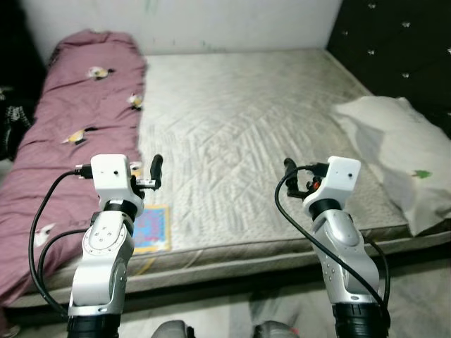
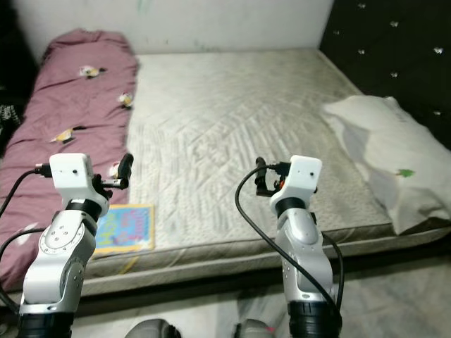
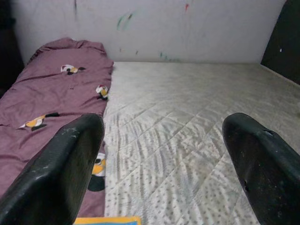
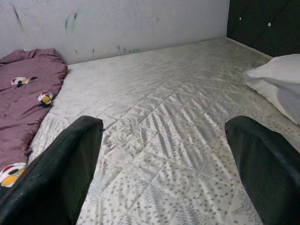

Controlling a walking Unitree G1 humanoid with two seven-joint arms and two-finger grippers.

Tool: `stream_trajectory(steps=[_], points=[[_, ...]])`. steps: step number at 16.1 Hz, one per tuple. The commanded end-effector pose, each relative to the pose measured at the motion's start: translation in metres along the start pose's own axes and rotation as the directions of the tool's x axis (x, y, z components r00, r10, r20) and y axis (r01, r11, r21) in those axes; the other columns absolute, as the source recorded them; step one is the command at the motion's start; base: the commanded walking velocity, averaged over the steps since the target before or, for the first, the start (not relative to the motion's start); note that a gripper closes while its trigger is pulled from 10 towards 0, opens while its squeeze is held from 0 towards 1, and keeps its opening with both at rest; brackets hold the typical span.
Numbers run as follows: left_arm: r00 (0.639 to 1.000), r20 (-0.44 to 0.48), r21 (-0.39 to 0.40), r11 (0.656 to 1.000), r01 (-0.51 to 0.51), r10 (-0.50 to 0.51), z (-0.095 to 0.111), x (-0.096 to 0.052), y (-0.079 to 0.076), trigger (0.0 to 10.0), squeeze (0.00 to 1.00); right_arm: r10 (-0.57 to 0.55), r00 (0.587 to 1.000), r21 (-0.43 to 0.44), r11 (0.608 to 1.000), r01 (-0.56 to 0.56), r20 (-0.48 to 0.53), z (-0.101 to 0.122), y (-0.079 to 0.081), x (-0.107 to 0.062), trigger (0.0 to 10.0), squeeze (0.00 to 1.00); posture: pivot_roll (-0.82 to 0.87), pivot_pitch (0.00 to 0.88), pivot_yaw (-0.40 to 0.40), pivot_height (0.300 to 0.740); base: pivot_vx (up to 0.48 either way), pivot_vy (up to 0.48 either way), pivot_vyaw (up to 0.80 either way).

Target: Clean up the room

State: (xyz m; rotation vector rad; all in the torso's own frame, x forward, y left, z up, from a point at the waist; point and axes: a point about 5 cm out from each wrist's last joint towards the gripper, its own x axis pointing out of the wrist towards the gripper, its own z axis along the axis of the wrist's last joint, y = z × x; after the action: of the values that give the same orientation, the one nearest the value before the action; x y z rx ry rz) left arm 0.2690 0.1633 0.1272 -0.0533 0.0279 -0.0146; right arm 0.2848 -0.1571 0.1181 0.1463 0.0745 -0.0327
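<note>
Both pairs of jaws stand wide apart and grip nothing: the left gripper [image 3: 159, 164] and the right gripper [image 4: 164, 164] are raised over the near edge of the mattress [image 1: 239, 127], their black fingers [image 3: 61, 168] framing bare quilted fabric. That mattress is pale grey-beige with a stitched diamond pattern and has no sheet on it. Along its left side lies a mauve duvet [image 1: 77, 120], rumpled lengthwise and printed with small cartoon birds, its near end drooping over the mattress edge. Just beside the duvet, at the mattress's near edge under the left gripper, lies a flat, brightly coloured book [image 2: 127, 227] with a yellow border. On the mattress's right side rests a white pillow [image 1: 402, 155], slumped against a dark tufted headboard [image 1: 394, 49]. Beyond the mattress, a white wall [image 3: 154, 28] carries faint green and red scribbles, which the left wrist view makes plainer than the head views do. The right wrist view catches the pillow's corner; the left wrist view catches a sliver of the book.
</note>
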Motion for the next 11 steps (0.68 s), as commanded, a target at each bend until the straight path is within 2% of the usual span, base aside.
stream_trajectory(steps=[1,11], points=[[1.0,-0.002,-0.006,1.0,0.025,-0.025,0.0007,0.0015,-0.0081,10.0,0.0,-0.028,1.0,-0.001,1.0,0.028,-0.007,-0.0007,-0.0087,-0.0015,10.0,0.0,0.0,0.0,0.0,0.74,0.0,0.476,0.0],[1.0,0.007,-0.008,1.0,0.022,-0.022,0.0032,0.0033,-0.0103,10.0,0.0,-0.019,1.0,-0.005,1.0,0.019,-0.013,0.0005,-0.006,0.0016,10.0,0.0,0.0,0.0,0.0,0.74,0.0,0.476,0.0]])
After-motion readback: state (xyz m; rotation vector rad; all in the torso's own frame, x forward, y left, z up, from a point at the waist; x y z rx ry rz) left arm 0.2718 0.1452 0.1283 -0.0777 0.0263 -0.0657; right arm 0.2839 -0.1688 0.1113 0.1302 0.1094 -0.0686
